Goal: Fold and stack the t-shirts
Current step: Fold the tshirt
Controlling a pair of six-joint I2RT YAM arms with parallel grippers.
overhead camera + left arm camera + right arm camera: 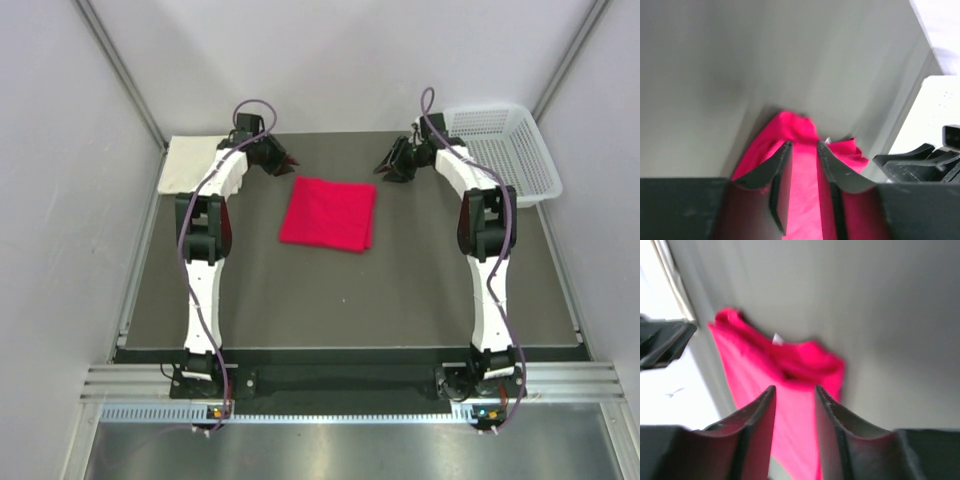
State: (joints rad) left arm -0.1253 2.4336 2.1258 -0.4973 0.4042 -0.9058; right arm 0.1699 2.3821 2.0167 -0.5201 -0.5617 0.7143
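Note:
The red t-shirt [328, 214] lies folded into a rough square at the middle of the dark table. It also shows in the left wrist view [805, 170] and in the right wrist view [790, 365]. The cream-white t-shirt [190, 162] lies folded at the table's back left corner. My left gripper [289, 164] [804, 146] is open and empty, just beyond the red shirt's far left corner. My right gripper [384, 169] [795, 389] is open and empty, just beyond its far right corner. Both point at the shirt without touching it.
A white plastic mesh basket [505, 150] stands at the back right, partly off the table edge. Grey walls close in the left, back and right sides. The table's bare dark surface [350, 300] lies between the red shirt and the arm bases.

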